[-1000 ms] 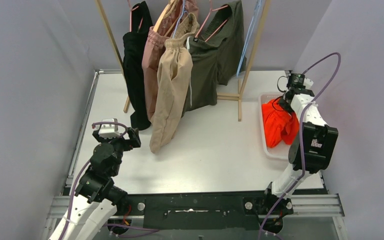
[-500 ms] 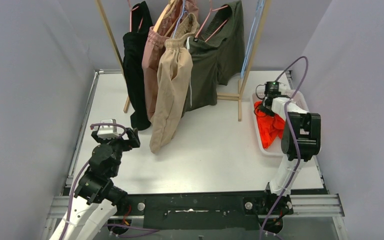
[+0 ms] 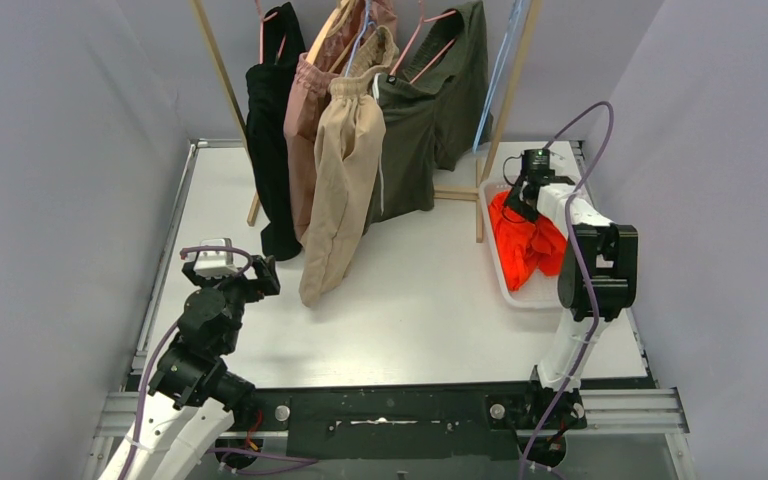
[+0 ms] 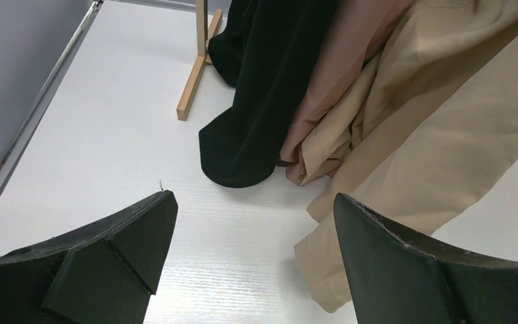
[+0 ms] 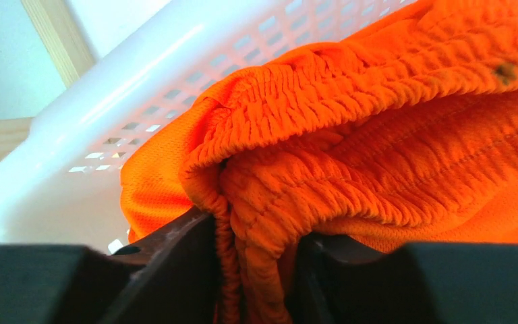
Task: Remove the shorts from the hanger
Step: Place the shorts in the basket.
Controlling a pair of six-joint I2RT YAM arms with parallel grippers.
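Observation:
The orange shorts (image 3: 523,243) lie in the white basket (image 3: 512,295) at the right. My right gripper (image 3: 516,208) is opening on their gathered waistband (image 5: 263,263) over the basket's far end. On the wooden rack hang black (image 3: 272,150), dusty pink (image 3: 305,130), beige (image 3: 340,190) and dark olive shorts (image 3: 425,130) on hangers. My left gripper (image 3: 260,275) is open and empty, high over the table just left of the beige shorts' hem (image 4: 405,223).
The rack's wooden legs (image 3: 481,190) stand between the hanging clothes and the basket. A rack foot (image 4: 192,88) shows in the left wrist view. Grey walls close in on both sides.
My right gripper has moved left with the orange shorts, and the basket has slid left with it toward the rack leg. The left arm has not moved.

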